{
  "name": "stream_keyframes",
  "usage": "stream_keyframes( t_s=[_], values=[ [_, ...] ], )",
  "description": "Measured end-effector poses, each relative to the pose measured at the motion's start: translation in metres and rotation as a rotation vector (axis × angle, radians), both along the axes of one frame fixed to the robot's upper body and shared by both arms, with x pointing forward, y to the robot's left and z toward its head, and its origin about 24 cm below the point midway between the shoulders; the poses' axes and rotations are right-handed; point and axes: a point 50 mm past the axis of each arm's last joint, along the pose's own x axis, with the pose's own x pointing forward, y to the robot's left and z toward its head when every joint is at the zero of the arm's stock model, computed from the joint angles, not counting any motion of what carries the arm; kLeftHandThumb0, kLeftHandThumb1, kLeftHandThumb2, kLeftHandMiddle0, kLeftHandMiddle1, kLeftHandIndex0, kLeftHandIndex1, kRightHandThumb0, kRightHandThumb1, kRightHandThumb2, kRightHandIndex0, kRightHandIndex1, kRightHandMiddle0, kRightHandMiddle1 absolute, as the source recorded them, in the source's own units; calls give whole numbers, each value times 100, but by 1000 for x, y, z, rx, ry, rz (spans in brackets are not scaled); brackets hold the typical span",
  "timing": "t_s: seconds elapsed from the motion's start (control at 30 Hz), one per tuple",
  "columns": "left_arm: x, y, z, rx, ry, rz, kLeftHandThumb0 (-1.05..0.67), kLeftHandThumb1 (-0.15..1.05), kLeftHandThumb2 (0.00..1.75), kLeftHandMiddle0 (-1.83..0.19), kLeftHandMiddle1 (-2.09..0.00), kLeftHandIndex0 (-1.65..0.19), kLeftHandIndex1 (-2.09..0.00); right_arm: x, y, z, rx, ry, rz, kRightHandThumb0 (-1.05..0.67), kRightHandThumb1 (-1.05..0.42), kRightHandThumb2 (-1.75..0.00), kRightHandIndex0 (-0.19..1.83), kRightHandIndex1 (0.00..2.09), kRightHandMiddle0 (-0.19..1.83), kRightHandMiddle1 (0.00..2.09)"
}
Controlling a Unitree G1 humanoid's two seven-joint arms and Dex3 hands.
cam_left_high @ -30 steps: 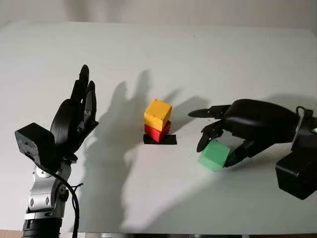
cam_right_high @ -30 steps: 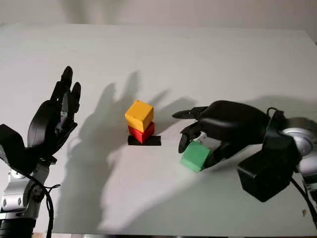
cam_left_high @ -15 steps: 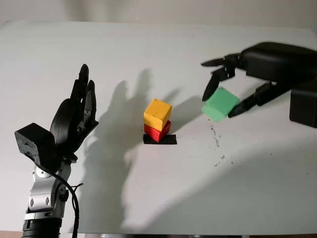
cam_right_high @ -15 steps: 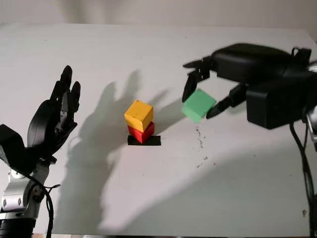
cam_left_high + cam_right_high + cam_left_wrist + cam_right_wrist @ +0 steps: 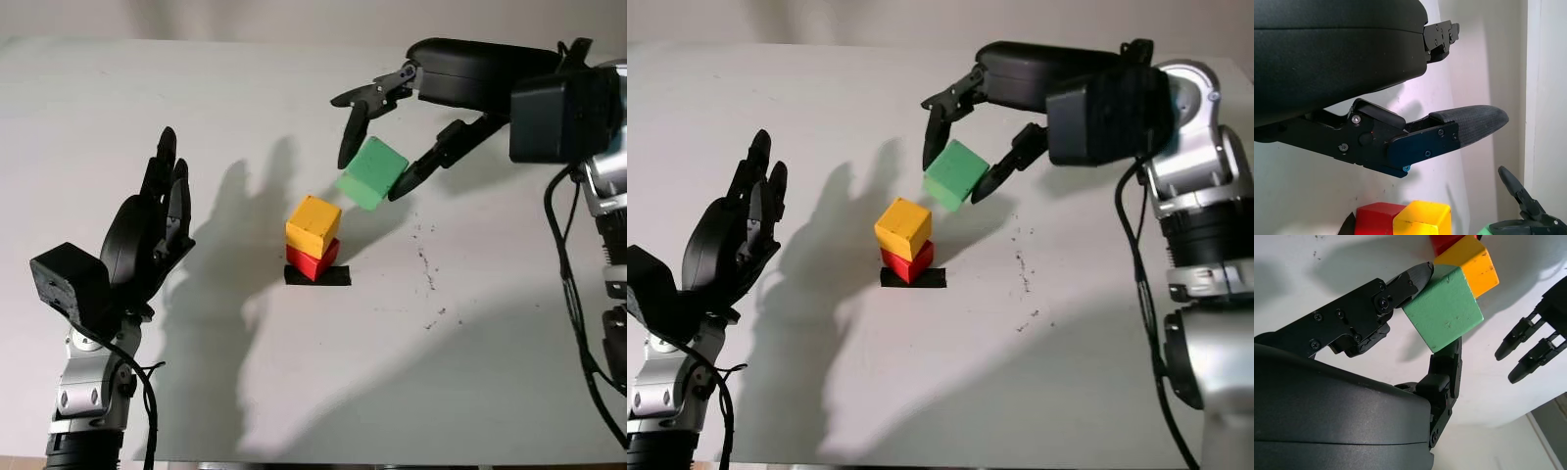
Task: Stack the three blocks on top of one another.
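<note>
Now my right hand [image 5: 377, 147] has its fingers [image 5: 1415, 276] pinched on the green block [image 5: 372, 172], carrying it tilted in the air. Just below and beside those fingertips I see the yellow block [image 5: 313, 225] sitting on the red block [image 5: 312, 261], with the red one on a black patch [image 5: 317, 276] on the white table [image 5: 294, 392]. Well apart on the far side of the stack, my left hand [image 5: 157, 220] is raised, open, holding nothing.
</note>
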Motion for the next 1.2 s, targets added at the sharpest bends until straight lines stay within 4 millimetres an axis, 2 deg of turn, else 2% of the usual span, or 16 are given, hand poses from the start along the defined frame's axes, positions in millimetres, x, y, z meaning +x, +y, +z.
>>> stream_keyframes(
  t_s=[0.37,0.73,1.2],
  values=[
    [0,-1,0,6,2,-1,-82,105,71,19,0,19,0,6,29,-6,-49,34,46,-46,-92,-6,27,4,49,140],
    [0,-3,-1,0,0,10,-79,105,74,19,0,19,0,14,38,-19,-67,89,66,-49,-92,-6,26,4,47,145],
    [-2,-3,0,0,-1,22,-79,105,73,19,0,19,0,15,42,-21,-79,121,79,-48,-93,-5,25,4,45,146]
  ],
)
